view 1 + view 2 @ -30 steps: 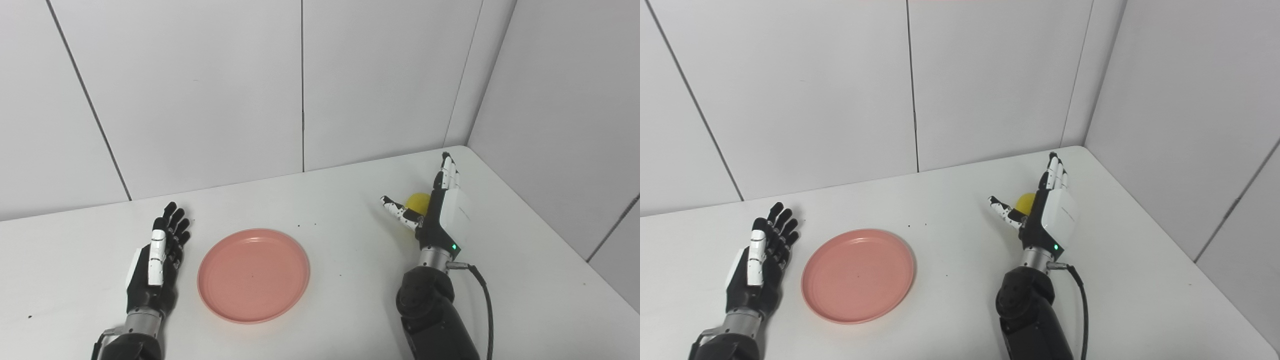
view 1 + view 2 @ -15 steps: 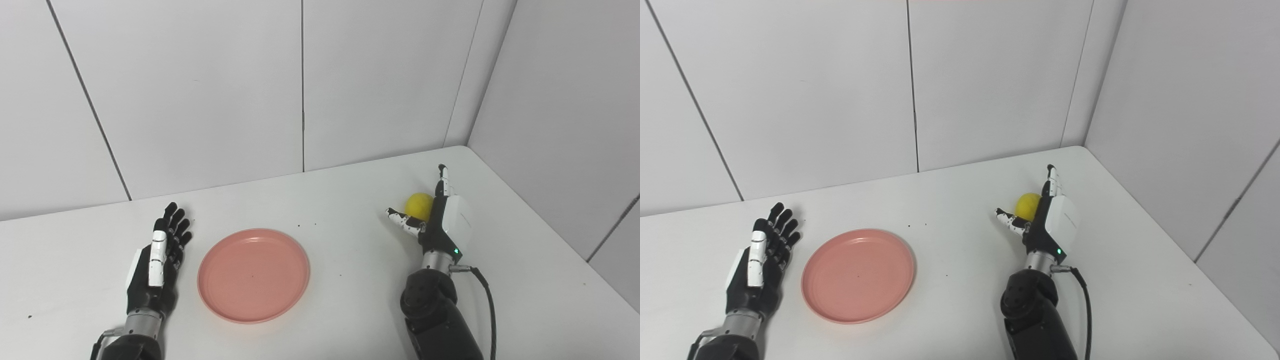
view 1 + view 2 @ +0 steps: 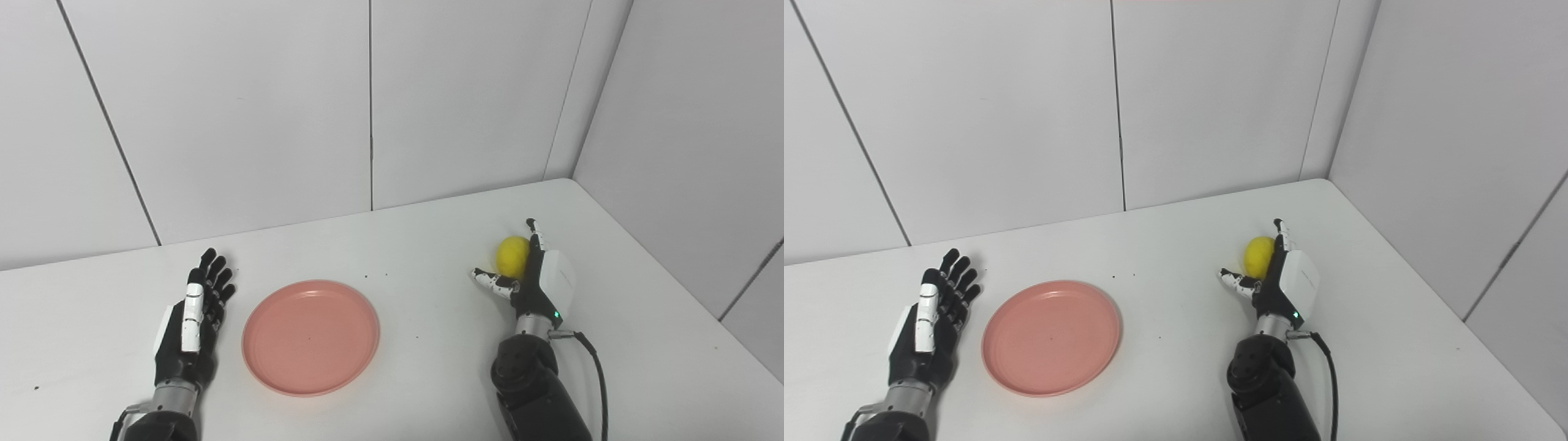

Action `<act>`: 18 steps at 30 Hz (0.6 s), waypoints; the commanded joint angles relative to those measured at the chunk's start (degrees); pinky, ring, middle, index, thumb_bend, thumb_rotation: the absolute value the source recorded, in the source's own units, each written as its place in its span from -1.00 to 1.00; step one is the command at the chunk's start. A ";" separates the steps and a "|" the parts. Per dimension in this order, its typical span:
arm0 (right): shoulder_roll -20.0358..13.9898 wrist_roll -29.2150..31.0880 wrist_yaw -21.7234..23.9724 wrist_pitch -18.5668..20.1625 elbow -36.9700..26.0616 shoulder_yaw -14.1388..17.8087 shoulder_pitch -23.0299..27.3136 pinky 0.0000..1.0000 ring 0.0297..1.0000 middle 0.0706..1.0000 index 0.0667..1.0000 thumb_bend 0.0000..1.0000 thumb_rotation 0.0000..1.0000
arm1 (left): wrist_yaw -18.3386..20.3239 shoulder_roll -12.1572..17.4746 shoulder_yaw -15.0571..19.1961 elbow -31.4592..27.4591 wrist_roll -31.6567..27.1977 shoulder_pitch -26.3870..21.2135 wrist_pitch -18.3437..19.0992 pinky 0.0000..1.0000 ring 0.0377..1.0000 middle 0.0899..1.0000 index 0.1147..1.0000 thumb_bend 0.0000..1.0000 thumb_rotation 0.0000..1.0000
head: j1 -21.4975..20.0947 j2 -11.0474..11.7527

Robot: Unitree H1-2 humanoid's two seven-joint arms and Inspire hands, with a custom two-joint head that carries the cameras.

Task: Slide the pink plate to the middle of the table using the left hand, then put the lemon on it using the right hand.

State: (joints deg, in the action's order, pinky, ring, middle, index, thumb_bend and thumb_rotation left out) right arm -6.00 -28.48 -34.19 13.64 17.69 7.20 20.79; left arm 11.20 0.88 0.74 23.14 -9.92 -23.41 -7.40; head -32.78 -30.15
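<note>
Right hand [image 3: 539, 278] stands edge-up, fingers spread, beside the lemon [image 3: 512, 256].

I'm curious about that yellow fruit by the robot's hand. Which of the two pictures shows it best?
The left eye view, by a little: the lemon shows more of its rounded face beside the open right hand. In the right eye view the same lemon is slightly more tucked behind the hand's fingers, but otherwise looks much the same.

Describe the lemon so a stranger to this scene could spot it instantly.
Start at the white table and go to its far right part, near the corner where the walls meet. There the right hand stands open on edge, and the lemon sits just beside its palm. It is the only yellow thing, small and rounded, unlike the flat pink plate.
</note>
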 commanded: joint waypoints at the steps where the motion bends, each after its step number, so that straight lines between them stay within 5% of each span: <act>1: -0.99 0.08 -0.08 -1.18 -0.88 -0.32 1.85 0.47 0.69 0.74 0.71 0.49 -1.00 | -0.13 0.13 -0.13 0.59 0.48 1.63 -0.16 0.93 0.95 0.96 0.94 0.19 1.00 | 0.00 -0.07; 4: -1.19 -0.21 -0.85 -1.71 -0.15 -0.57 1.84 0.40 0.60 0.69 0.67 0.38 -1.00 | 0.16 0.12 -0.19 0.54 0.29 1.64 -0.37 0.94 0.95 0.96 0.95 0.19 1.00 | 0.08 -0.25; 9: -1.19 0.61 -2.00 -3.58 0.38 -0.45 1.68 -0.03 0.11 0.36 0.54 0.08 -1.00 | 0.09 0.11 -0.34 0.12 0.37 1.74 -0.12 0.96 0.96 0.97 0.95 0.21 1.00 | 0.21 -0.41; 18: -0.56 2.19 -3.27 -3.72 0.93 0.23 1.93 -0.13 0.12 0.28 0.37 -0.17 -1.00 | 0.48 0.23 -0.30 0.90 0.17 1.49 -1.01 0.95 0.96 0.97 0.95 0.26 1.00 | 0.38 -0.58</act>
State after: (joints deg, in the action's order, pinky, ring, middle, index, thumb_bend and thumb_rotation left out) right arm -6.79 -26.66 -37.07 11.82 18.79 7.56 21.37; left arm 11.14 0.89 0.63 22.82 -9.94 -23.15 -7.43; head -32.52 -30.67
